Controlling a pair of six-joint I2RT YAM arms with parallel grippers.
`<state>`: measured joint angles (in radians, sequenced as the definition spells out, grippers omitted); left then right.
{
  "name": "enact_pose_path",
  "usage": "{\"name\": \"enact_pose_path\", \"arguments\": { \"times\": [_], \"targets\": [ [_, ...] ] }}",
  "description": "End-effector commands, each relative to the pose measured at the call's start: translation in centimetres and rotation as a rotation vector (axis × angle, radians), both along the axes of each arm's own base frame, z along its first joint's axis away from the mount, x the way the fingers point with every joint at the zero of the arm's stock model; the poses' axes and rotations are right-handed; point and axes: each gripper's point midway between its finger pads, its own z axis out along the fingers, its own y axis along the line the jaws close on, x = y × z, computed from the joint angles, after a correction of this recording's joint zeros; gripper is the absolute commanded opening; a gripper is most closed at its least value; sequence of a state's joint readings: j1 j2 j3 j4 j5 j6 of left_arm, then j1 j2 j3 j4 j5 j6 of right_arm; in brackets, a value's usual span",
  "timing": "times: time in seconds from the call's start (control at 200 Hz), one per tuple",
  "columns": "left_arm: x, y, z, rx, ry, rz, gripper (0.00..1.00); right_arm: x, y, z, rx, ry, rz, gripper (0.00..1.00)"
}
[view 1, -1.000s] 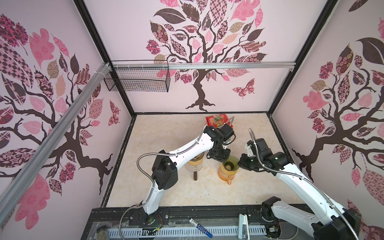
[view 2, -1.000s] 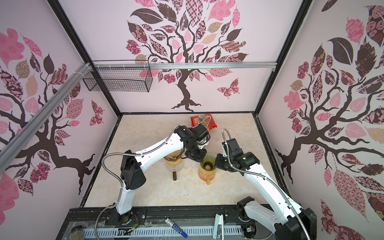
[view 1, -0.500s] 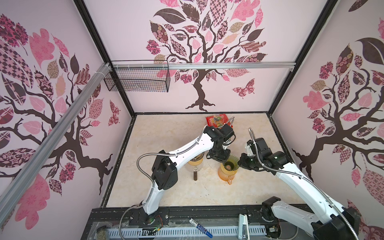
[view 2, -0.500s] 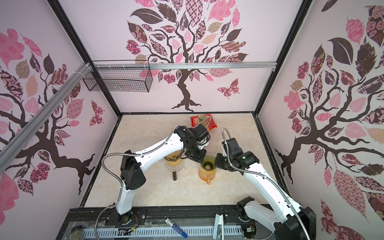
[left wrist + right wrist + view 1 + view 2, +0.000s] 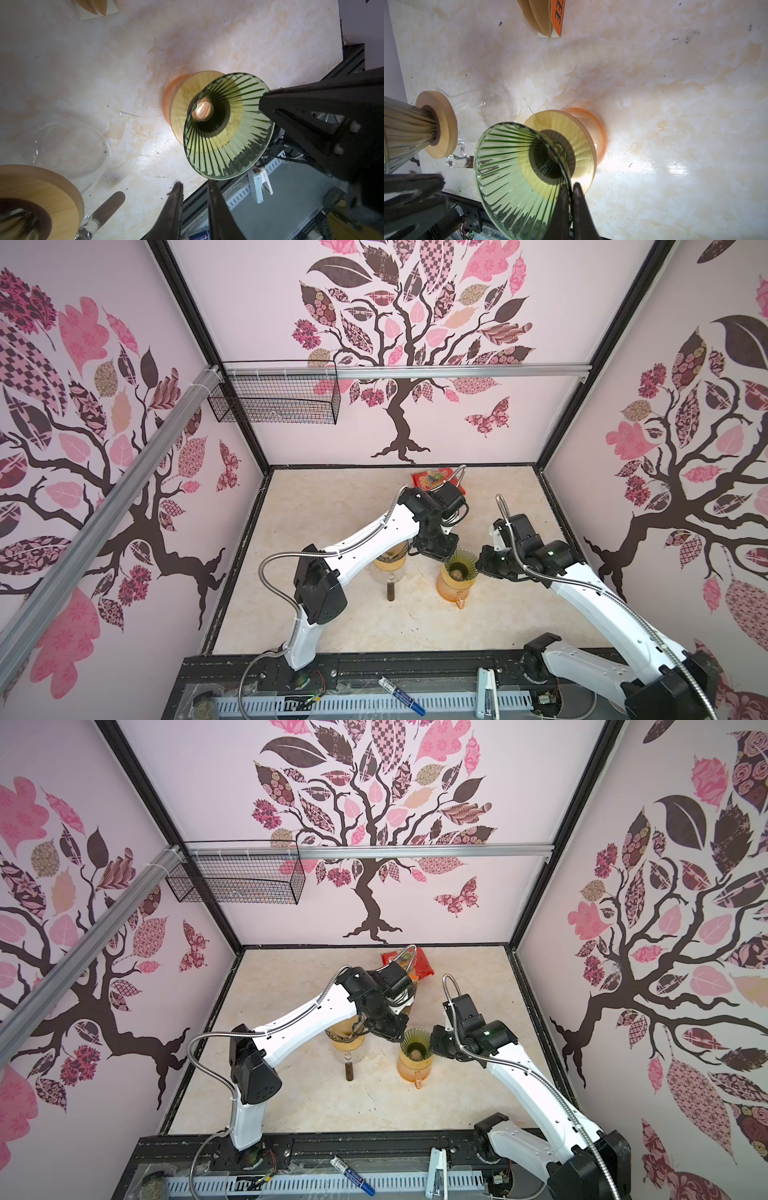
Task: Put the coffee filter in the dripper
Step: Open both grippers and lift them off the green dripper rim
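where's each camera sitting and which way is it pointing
Top views: high above the front rail, facing down toward the back wall; left arm and right arm show.
Left wrist: on the left arm, looking down past its open left end effector at the green dripper.
Right wrist: on the right arm, looking along the right end effector, shut on the dripper's rim.
Shared: both wrist views show the dripper on the orange carafe.

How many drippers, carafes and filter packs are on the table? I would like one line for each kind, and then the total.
Drippers: 2 (green dripper, grey dripper)
Carafes: 2 (orange carafe, clear carafe)
Filter packs: 1 (filter pack)
Total: 5
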<state>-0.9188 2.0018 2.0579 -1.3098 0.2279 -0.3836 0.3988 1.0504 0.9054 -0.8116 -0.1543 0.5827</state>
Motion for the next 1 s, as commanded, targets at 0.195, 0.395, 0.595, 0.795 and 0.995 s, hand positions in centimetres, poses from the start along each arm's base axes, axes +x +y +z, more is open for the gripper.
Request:
{"name": "enact_pose_path", "arguments": {
  "times": [0.195,0.395,0.595,0.795,0.995],
  "targets": [
    [0.6,0.1,3.7,-0.073,-0.069,0.025,0.25,0.0,-0.7,0.4,-0.054,0.008,0.002,0.12],
    [0.6,0.1,3.7,-0.073,-0.071,0.025,0.26,0.1,-0.5,0.8,-0.04,0.001,0.006,0.17],
    [0.6,0.2,3.7,-0.073,-0.073,0.027,0.26,0.4,0.1,1.9,-0.008,-0.018,0.016,0.21],
    [0.8,0.8,5.2,-0.091,-0.112,0.038,0.26,0.8,0.2,3.6,0.002,-0.052,0.017,0.24],
    [1.2,1.9,7.2,-0.123,-0.185,0.076,0.29,0.9,0.3,5.1,0.012,-0.081,0.022,0.27]
  ]
}}
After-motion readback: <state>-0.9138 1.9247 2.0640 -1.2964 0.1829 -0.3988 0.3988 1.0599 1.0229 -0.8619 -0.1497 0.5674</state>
